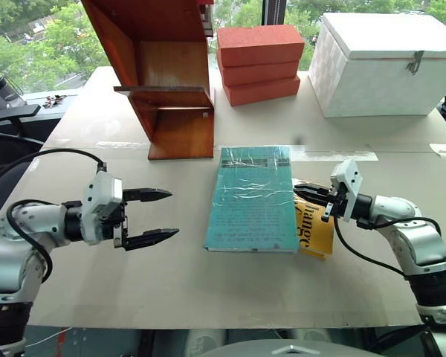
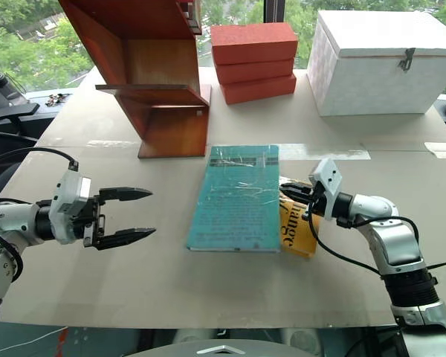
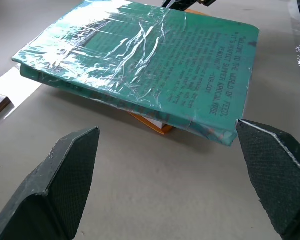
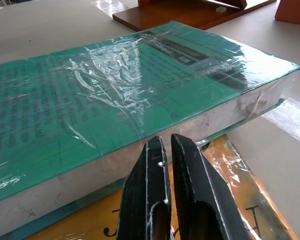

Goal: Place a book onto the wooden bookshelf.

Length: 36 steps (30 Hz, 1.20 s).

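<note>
- Windows and green trees stand behind a pale counter (image 1: 97, 282) in the left eye view. The book (image 1: 254, 199) lies flat mid-counter, its right edge propped on a yellow book (image 1: 313, 227). The wooden bookshelf (image 1: 163, 74) stands well beyond it at the far left, orange-red bricks (image 1: 259, 64) and a white box (image 1: 386, 63) beside it.
- Same view: the left pincer (image 1: 157, 218) hangs near the book's left edge, prongs wide apart, nothing in them. The right pincer (image 1: 305, 193) sits at the book's right edge, over the yellow cover.
- Right eye view, same layout: the right pincer's tips (image 2: 290, 187) are pressed together right at the seam where the teal book overlaps the yellow one.
- Left wrist view: two black fingers (image 3: 65, 185) spread wide, the book ahead of them, its near long edge tilted up off the counter, with a gap beneath.
- Right wrist view: both fingers (image 4: 152, 185) closed on each other, nose at the white page block, holding nothing.
- Handling call: it looks thick, stiff and fairly heavy, and that shiny crinkled wrap will be slippery. My pick is a pinch across the thickness at a raised long edge, near mid-length so it won't swing, with the other pincer steadying the opposite side.
</note>
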Each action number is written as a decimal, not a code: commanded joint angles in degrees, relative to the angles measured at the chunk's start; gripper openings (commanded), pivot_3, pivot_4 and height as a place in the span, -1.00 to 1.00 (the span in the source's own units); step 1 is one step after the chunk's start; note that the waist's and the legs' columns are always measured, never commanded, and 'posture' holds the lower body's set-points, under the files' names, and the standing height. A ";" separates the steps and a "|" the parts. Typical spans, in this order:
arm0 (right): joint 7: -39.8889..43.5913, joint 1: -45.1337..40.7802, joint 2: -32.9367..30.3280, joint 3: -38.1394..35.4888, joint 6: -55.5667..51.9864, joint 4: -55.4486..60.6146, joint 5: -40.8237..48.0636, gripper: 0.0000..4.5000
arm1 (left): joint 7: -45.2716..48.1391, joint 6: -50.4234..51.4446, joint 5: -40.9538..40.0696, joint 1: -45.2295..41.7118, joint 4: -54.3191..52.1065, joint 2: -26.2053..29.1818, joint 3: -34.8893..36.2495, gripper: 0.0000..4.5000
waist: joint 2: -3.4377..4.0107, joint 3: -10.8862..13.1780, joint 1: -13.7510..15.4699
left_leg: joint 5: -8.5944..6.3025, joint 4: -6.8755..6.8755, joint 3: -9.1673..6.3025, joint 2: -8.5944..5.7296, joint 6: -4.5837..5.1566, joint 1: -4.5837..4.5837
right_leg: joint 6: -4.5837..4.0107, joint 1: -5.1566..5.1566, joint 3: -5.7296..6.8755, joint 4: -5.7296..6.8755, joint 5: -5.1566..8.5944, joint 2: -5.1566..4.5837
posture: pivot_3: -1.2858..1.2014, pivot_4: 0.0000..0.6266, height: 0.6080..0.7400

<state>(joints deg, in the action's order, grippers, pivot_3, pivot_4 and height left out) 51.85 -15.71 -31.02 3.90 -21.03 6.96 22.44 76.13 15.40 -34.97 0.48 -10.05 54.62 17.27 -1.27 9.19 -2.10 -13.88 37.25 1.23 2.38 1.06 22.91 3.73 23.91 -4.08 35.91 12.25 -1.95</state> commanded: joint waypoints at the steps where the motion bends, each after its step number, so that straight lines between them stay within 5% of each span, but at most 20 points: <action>1: 0.71 -1.09 0.30 0.05 1.00 1.34 0.12 -0.96 | 0.40 -1.24 0.18 0.91 -0.51 0.04 1.92 1.00 | 0.00 0.00 -0.01 | 0.00 0.00 0.00 0.00 0.00 0.00 | 0.00 0.00 0.00 0.00 0.00 0.00 | 0.03 -0.52 1.00; 14: -0.60 -1.75 3.05 1.97 3.44 0.04 -3.03 -0.96 | -0.77 -0.71 1.17 1.93 1.79 -0.31 2.55 1.00 | -0.02 0.01 -0.11 | 0.00 0.00 0.00 0.00 0.00 -0.01 | 0.00 0.00 0.00 0.03 0.00 -0.01 | 0.03 -0.52 1.00; 20: 0.87 1.96 -0.59 -5.33 3.81 3.43 1.16 -0.96 | -15.27 15.61 -3.04 -6.49 2.56 -7.53 -1.98 1.00 | -0.07 0.01 0.73 | 0.00 0.09 -0.04 -0.03 0.00 0.00 | 0.02 -0.05 0.02 0.06 -0.01 -0.01 | 0.03 -0.52 1.00; 23: 4.26 6.43 -5.00 -11.09 2.01 7.81 6.23 -0.60 | -18.87 27.46 -7.31 -10.18 3.45 -10.09 -4.52 1.00 | -0.12 0.03 1.29 | 0.00 0.13 -0.06 -0.06 0.00 0.05 | 0.20 -0.07 0.02 0.06 -0.12 -0.02 | 0.03 -0.52 1.00; 31: 8.71 18.72 -16.09 -27.34 -9.57 19.77 22.50 0.99 | -14.37 49.35 -15.25 -18.71 15.19 -12.81 -10.59 1.00 | -0.17 0.03 0.99 | 0.00 0.08 -0.15 -0.02 0.00 -0.05 | 0.14 -0.07 0.04 0.15 0.04 0.10 | 0.03 -0.52 1.00; 36: 9.10 23.92 -18.00 -33.92 -11.98 23.37 27.00 0.99 | -13.66 55.20 -12.76 -26.65 25.39 -15.43 -15.42 1.00 | -0.25 0.01 1.28 | 0.01 0.27 -0.17 -0.04 0.00 -0.07 | 0.22 -0.10 0.04 0.29 0.11 0.10 | 0.03 -0.52 1.00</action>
<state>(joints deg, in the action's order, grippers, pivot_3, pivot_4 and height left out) 60.48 7.61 -48.19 -26.56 -32.47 28.01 47.20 61.65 68.82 -48.32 -24.78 13.26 39.66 2.86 -1.52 9.20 -0.82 -13.86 37.54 1.06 2.33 1.06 22.83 3.95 23.80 -4.05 36.22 12.36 -1.86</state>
